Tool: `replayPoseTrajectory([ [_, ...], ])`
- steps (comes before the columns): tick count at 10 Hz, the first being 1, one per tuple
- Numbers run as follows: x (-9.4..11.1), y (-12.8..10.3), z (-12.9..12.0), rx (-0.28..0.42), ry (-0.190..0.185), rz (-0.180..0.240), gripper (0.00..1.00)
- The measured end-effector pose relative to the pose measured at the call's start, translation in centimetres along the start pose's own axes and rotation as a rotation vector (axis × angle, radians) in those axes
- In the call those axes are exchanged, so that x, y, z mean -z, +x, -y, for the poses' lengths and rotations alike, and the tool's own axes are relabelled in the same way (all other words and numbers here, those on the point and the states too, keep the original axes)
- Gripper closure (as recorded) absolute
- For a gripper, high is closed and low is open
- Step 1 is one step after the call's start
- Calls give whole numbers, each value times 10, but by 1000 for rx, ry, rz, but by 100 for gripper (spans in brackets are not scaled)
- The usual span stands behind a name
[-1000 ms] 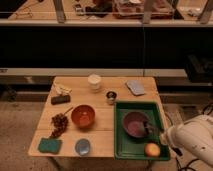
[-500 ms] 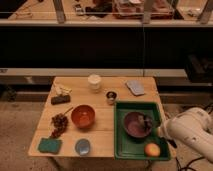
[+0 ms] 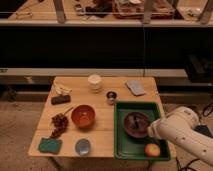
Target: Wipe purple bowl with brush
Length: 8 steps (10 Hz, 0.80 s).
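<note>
The purple bowl (image 3: 135, 123) sits upright in the middle of a green tray (image 3: 123, 146) on the right half of the wooden surface (image 3: 107, 136). A dark, slim shape over the bowl may be the gripper or the brush; it cannot be made out clearly. The gripper (image 3: 146, 126) is at the end of the white arm (image 3: 182, 132) that reaches in from the lower right; whether it is spread or pressed together cannot be told. A round yellow-orange fruit (image 3: 152, 149) lies in the tray's near right corner, just below the arm. Left of the tray stands an orange bowl (image 3: 83, 116), with a cluster of dark grapes (image 3: 59, 121) beside it. At the near edge lie a green sponge (image 3: 49, 145) and a small blue-grey disc (image 3: 83, 146). Toward the far edge are a white cup (image 3: 94, 82), a small dark can (image 3: 111, 96), a grey cloth (image 3: 135, 87) and a black block (image 3: 60, 99).
</note>
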Motion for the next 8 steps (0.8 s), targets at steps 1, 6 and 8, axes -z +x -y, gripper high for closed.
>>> replayPoseTrajectory([
  [1,7,-8,0,14,6,1,100],
  [6,16,-24,-42,-13,-45,12,100],
  [8,14,-20,-55,-51,-73,10,100],
])
